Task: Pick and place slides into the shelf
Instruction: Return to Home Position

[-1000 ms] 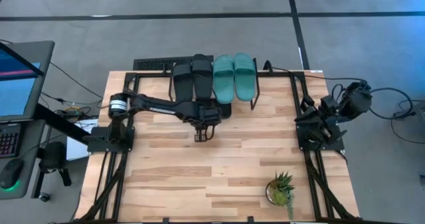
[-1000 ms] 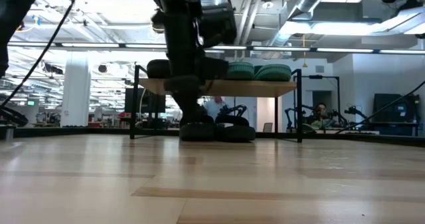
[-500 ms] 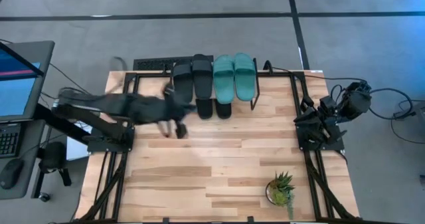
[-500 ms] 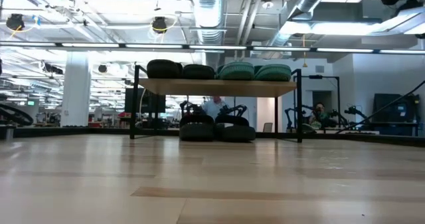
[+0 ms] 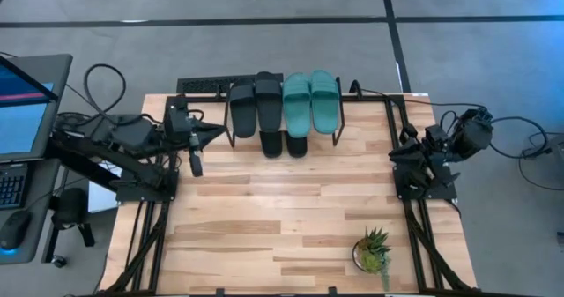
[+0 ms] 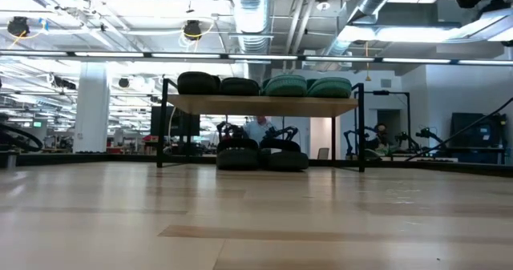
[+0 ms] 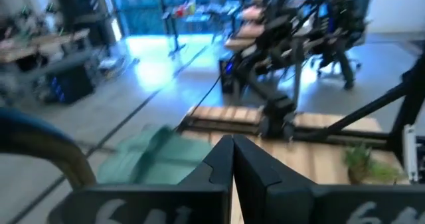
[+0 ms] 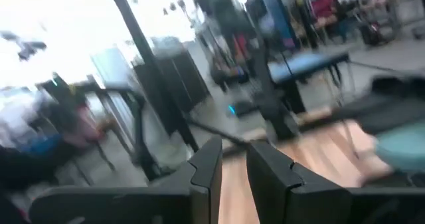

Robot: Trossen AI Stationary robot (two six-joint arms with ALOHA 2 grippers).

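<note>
The shelf point(image 5: 284, 85) stands at the table's far edge, its light wood board point(image 6: 260, 105) on thin black legs. Two black slides point(image 5: 254, 106) and two teal slides point(image 5: 310, 100) lie side by side on top. Two more black slides point(image 5: 284, 144) rest with their soles on the table beneath the board, also seen in the low view as dark slides point(image 6: 261, 159). My left gripper point(image 5: 214, 131) is shut, empty and drawn back near the table's left edge, pointing across the table toward the right side. My right gripper point(image 5: 394, 153) waits at the right edge, fingers a narrow gap apart, empty.
A small potted plant point(image 5: 373, 251) stands near the table's near right corner. The arms' black frames point(image 5: 145, 187) run along both side edges. A monitor point(image 5: 22, 103) sits off the table's left side. People show in the room beyond the shelf point(image 6: 258, 128).
My left arm has pulled back from the two black slides under the shelf toward the table's left edge and gone out of the low view. Those slides have stayed where they were.
</note>
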